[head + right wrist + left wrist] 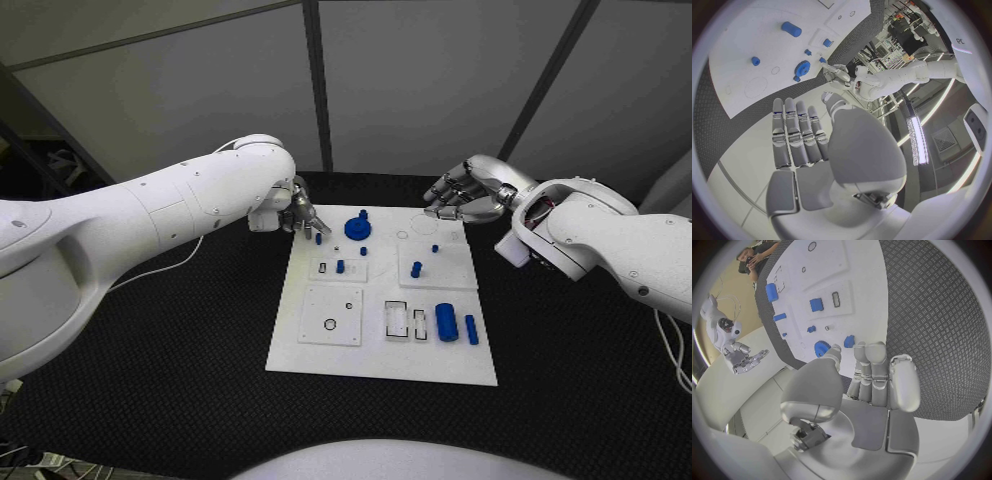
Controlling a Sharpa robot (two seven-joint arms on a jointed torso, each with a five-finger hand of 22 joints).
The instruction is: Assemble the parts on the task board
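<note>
— Parts (447,322) lie where?
— I see them on the task board (384,365), middle of the table (173,380).
— And the hands?
— My left hand (300,215) is at the board's far left corner, my right hand (464,190) beyond its far right corner; both hold nothing, fingers apart.

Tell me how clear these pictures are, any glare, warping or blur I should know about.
Head view: even light, the task board sharp, with no glare on the blue parts. Left wrist view: fisheye bends the board's straight edges, and the left hand looms large in the middle. Right wrist view: same warping, a bright light strip glares beside the right hand.
</note>
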